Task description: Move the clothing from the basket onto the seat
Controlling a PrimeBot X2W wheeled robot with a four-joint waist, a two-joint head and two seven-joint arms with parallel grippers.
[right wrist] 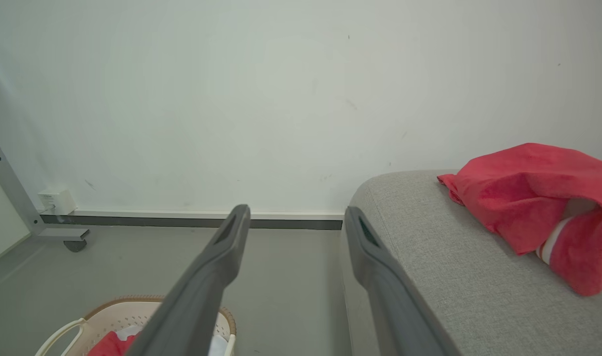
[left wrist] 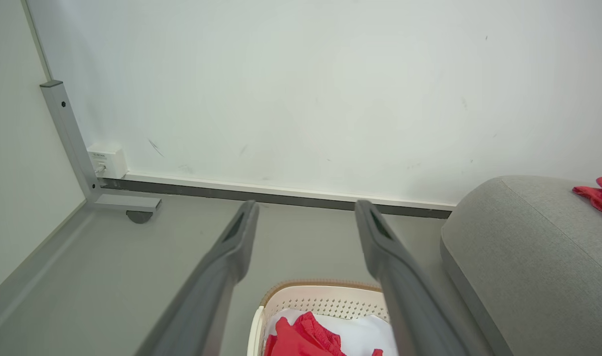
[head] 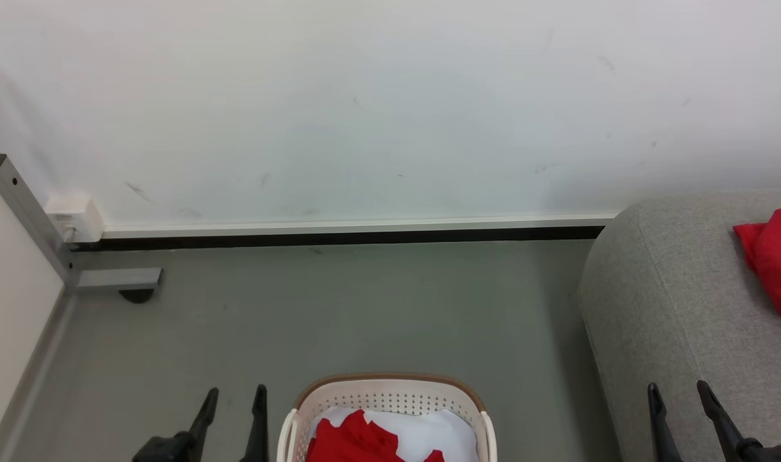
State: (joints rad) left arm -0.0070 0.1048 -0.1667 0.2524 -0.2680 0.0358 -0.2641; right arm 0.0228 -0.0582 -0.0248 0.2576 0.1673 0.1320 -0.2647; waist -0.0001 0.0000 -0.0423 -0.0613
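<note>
**Two heaps of red: one in the basket [head: 390, 380], one on the seat [head: 672, 308]**

Both arms sit low in the head view, fingers pointing up. The left gripper [head: 237, 391] stands just left of the basket, over bare grey floor [head: 364, 308]. Its two dark fingers are spread apart with nothing between them, and its own wrist view shows the same wide gap. The right gripper [head: 677, 386] hangs over the near edge of the seat, likewise released, fingers parted and empty. Neither gripper touches the clothing.

The clothing [head: 351, 439] lies inside the basket as a crumpled bright red bundle towards its left side. It rests on a plain white sheet [head: 429, 430] that covers the rest of the visible inside. The basket is white perforated plastic with a brown rim. It stands on the floor between the two grippers, near the rounded left end of the seat but apart from it.

A second red garment [head: 778, 256] lies on top of the light grey seat, at the right edge of the head view and well apart from the basket. The right wrist view shows it draped in loose folds, with a red-and-white striped cuff [right wrist: 548, 247] peeking out under its lower edge.

Behind everything runs a scuffed white wall [head: 390, 115] with a dark baseboard strip [head: 339, 239]. A grey metal frame leg [head: 24, 212] stands in the left corner, with a small white socket box [head: 76, 218] beside it.
</note>
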